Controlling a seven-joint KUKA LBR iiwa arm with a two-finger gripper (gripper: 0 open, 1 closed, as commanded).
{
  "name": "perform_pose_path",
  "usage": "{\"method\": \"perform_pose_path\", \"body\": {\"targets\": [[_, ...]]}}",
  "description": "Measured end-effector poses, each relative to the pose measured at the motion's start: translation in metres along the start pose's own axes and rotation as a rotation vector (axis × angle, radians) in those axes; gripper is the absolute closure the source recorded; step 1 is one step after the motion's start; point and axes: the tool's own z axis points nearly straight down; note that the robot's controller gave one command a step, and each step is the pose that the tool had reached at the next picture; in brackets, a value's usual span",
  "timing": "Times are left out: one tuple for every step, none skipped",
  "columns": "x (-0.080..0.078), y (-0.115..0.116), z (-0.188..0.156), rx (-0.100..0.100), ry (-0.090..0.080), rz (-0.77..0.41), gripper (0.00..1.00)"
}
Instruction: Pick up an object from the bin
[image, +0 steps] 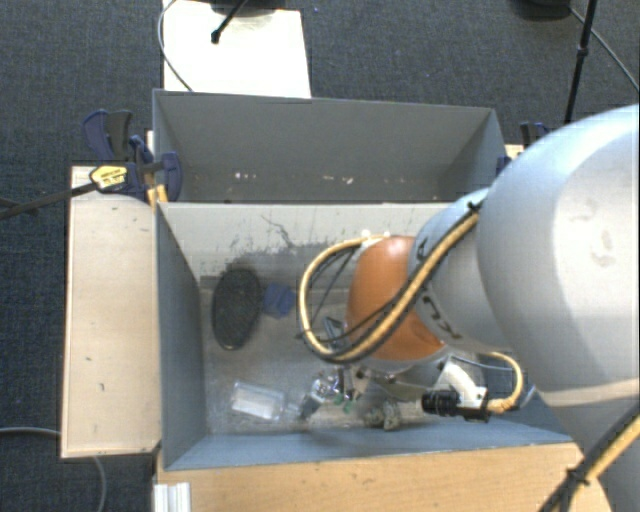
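Bulky grey arm (570, 270) over the bin (185, 330), my pincer (368, 400) low by the front wall.
Apart or together, I cannot tell: the orange cover (385, 300) hides it. It hangs over what may be small shiny bits (325, 388), near a clear plastic piece (255, 402); a dark oval pad (235, 305) lies well apart. I should descend straight, close squarely, lift clear of the wall.

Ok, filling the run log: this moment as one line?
gripper: low in bin, by its near wall | grasp: cannot tell | lying apart: dark oval pad, small blue piece, clear plastic piece
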Motion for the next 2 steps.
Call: {"method": "perform_pose_path", "body": {"targets": [[-0.001,0.0,-0.002,-0.002,0.001,0.003,1.0],[-0.002,0.001,-0.018,0.003,0.005,-0.002,1.0]]}}
